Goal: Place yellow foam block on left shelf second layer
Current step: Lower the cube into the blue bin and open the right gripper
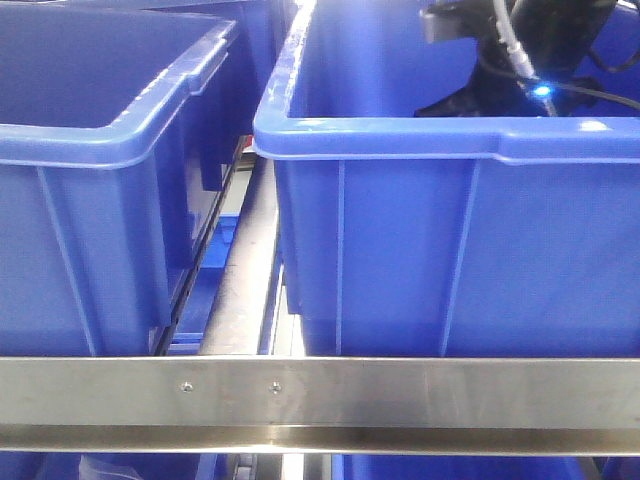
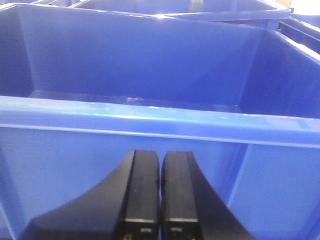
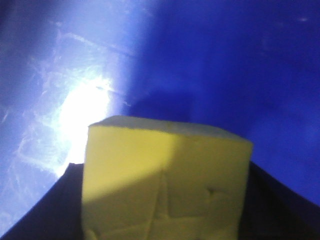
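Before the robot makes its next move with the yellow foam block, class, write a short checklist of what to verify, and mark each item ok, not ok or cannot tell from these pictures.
1. Yellow foam block sits between the right gripper's fingers: ok; dark fingers flank both sides.
2. Block clear of the blue bin floor: cannot tell.
3. Left gripper empty: ok; fingers together with nothing between them.
4. Left gripper outside the near bin: ok; it is in front of the rim.
5. Target shelf layer in sight: cannot tell; only bins and a metal rail show.

Yellow foam block (image 3: pixel 165 180) cropped below (fingers mostly hidden).
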Controlling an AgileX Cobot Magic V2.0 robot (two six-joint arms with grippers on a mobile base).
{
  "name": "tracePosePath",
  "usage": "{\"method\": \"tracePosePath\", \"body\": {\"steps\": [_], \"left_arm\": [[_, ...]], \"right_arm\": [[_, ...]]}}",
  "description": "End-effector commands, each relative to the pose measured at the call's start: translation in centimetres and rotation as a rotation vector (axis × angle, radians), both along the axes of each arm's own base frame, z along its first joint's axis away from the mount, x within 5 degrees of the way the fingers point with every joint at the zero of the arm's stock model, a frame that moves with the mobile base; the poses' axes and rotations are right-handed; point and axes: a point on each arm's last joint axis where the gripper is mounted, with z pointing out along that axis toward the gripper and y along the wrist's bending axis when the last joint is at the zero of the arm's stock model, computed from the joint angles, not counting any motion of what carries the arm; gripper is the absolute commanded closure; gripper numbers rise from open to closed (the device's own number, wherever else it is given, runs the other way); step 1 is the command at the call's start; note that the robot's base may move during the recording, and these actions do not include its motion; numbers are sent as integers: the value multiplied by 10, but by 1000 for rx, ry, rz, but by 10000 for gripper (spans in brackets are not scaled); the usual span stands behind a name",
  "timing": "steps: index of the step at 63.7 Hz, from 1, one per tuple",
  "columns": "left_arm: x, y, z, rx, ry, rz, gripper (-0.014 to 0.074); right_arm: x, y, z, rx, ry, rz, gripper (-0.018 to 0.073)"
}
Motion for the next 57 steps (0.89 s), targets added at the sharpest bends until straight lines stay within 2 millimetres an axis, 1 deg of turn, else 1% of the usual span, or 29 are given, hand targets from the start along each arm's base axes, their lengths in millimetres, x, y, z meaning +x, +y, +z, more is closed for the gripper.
{"method": "tracePosePath", "body": {"steps": [1, 6, 9, 13, 17, 22, 26, 32, 36, 41, 50, 52, 57], "left_arm": [[0, -1, -1, -15, -67, -11, 460], [0, -1, -1, -15, -67, -11, 460], [0, -1, -1, -15, -67, -11, 460], [0, -1, -1, -15, -67, -11, 460], [0, -1, -1, -15, -67, -11, 460], [0, -1, -1, -15, -67, -11, 460], [0, -1, -1, -15, -67, -11, 460], [0, -1, -1, -15, -67, -11, 460], [0, -1, -1, -15, -67, -11, 460], [0, -1, -1, -15, -67, -11, 460], [0, -1, -1, -15, -67, -11, 460], [0, -1, -1, -15, -67, -11, 460], [0, -1, -1, -15, -67, -11, 460]], "right_arm": [[5, 0, 31, 40, -138, 11, 232], [6, 0, 30, 40, -137, 11, 221], [6, 0, 30, 40, -137, 11, 185], [6, 0, 30, 40, -138, 10, 112], [6, 0, 31, 40, -139, 11, 13], [6, 0, 31, 40, -139, 11, -88], [6, 0, 31, 41, -139, 11, -64], [5, -1, 34, 43, -147, 11, -65], [3, -2, 39, 45, -154, 10, -65], [-2, -3, 52, 53, -178, 9, -65], [-18, -9, 75, 70, -228, 8, -63], [-25, -11, 82, 78, -250, 10, -63], [-42, -14, 91, 96, -295, 20, -50]]}}
